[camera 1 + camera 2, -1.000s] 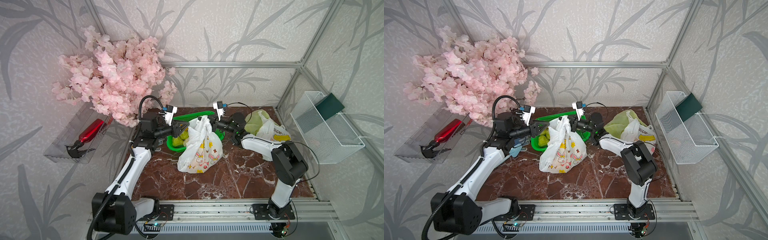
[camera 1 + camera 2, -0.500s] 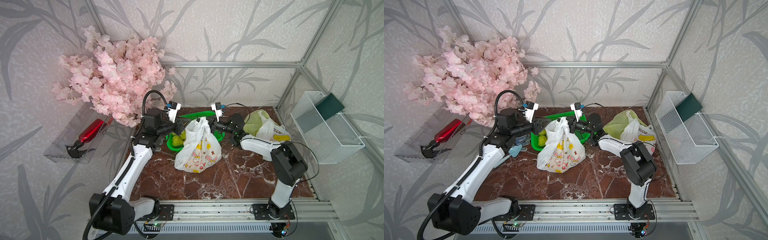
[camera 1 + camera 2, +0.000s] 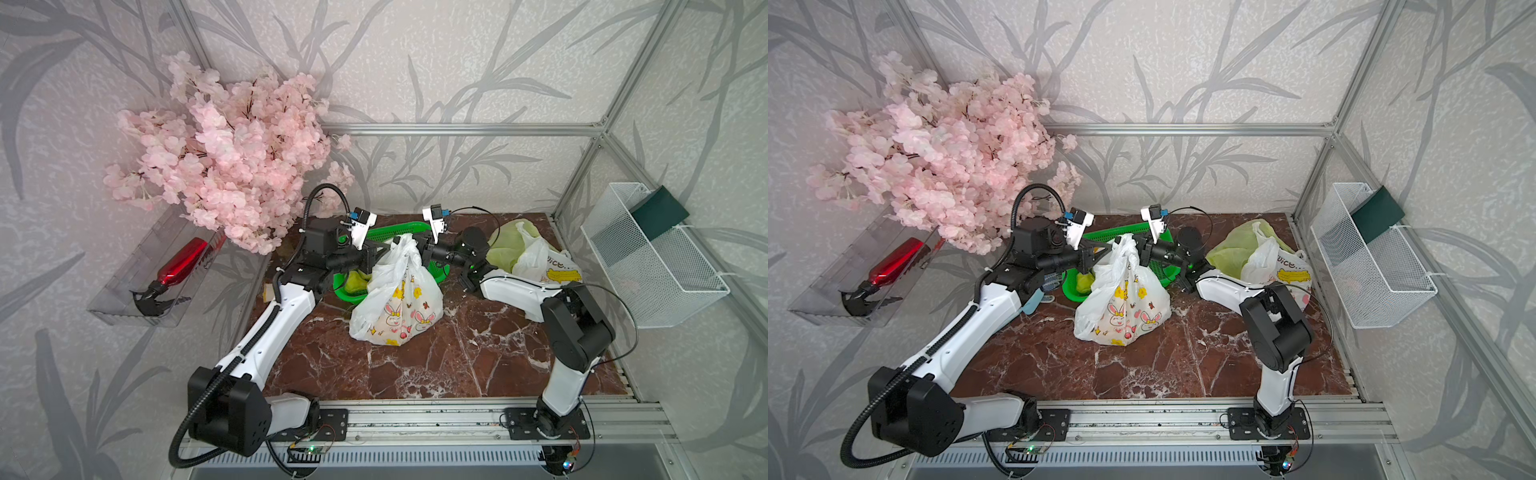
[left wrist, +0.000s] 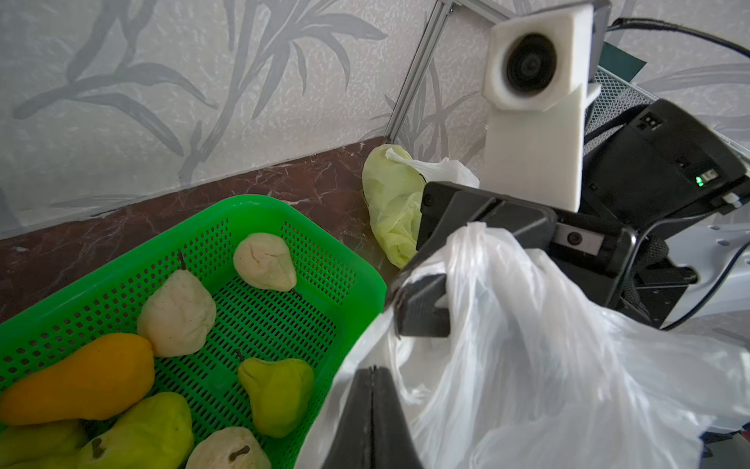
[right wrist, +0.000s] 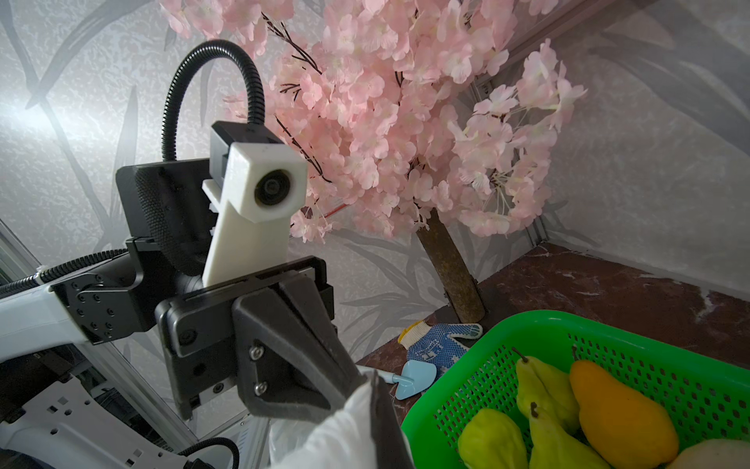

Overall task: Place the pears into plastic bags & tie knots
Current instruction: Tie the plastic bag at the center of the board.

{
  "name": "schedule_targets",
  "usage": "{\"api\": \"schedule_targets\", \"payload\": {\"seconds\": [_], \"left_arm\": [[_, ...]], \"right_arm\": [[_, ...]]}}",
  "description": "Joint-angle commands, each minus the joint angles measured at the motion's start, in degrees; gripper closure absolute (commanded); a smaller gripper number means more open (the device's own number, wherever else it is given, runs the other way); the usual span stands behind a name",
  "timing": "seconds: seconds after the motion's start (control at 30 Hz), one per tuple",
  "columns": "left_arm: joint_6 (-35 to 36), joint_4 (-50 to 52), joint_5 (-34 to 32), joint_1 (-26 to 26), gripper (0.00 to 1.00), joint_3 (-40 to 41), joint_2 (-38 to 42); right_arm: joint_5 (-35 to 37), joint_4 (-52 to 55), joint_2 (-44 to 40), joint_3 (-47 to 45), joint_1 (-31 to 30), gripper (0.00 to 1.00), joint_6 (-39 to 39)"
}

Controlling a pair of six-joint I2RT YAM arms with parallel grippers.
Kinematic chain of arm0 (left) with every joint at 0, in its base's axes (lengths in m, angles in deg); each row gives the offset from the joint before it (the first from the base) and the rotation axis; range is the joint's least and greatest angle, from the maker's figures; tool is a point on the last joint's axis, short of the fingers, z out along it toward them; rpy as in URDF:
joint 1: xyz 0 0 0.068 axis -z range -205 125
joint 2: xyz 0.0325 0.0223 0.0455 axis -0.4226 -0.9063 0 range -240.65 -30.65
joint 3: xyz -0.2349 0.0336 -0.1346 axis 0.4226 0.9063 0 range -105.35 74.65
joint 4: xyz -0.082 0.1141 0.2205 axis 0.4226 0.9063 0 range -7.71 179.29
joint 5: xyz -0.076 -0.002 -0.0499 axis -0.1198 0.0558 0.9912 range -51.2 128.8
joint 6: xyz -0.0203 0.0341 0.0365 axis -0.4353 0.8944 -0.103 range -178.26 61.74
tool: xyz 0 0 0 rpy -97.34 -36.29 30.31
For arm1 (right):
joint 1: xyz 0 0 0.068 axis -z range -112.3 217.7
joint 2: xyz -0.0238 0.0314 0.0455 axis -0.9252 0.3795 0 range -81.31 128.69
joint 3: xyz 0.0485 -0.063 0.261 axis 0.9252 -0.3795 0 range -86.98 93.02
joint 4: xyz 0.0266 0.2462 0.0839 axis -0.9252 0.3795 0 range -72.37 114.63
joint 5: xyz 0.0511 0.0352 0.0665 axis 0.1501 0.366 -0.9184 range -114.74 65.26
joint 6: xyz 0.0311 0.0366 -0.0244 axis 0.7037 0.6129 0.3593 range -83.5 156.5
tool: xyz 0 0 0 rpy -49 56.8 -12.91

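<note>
Behind the bag [image 3: 399,303], green basket [image 3: 398,227].

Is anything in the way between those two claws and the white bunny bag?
Nothing visible does. The left gripper and right gripper are both shut on the top of the rabbit-print bag, one from each side.

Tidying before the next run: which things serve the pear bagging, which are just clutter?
Job: white rabbit-print plastic bag; bumpy toy pears in green mesh plastic basket; translucent yellow-green plastic bag.
Clutter: pink blossom tree; red spray bottle; blue dotted work glove.
</note>
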Motion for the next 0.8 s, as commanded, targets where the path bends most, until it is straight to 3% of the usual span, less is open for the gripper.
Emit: {"api": "schedule_targets", "payload": {"seconds": [0.0,0.2,0.4,0.77], "left_arm": [[0.56,-1.21,2.69,1.06,0.93,1.24,-0.18],[0.94,-1.45,3.85,4.02,0.83,1.68,-2.57],[1.4,-1.55,0.88,3.98,0.64,-1.79,-6.28],[3.43,4.14,-3.62,-0.5,0.62,-0.69,2.7]], "right_arm": [[0.77,-2.34,0.32,1.7,-0.44,1.0,0.37],[0.81,-1.74,0.29,2.57,-0.95,1.0,0.08],[0.35,-2.79,-0.04,1.95,-1.89,1.0,1.21],[-0.48,-4.63,0.54,1.29,-1.7,1.0,2.78]]}}
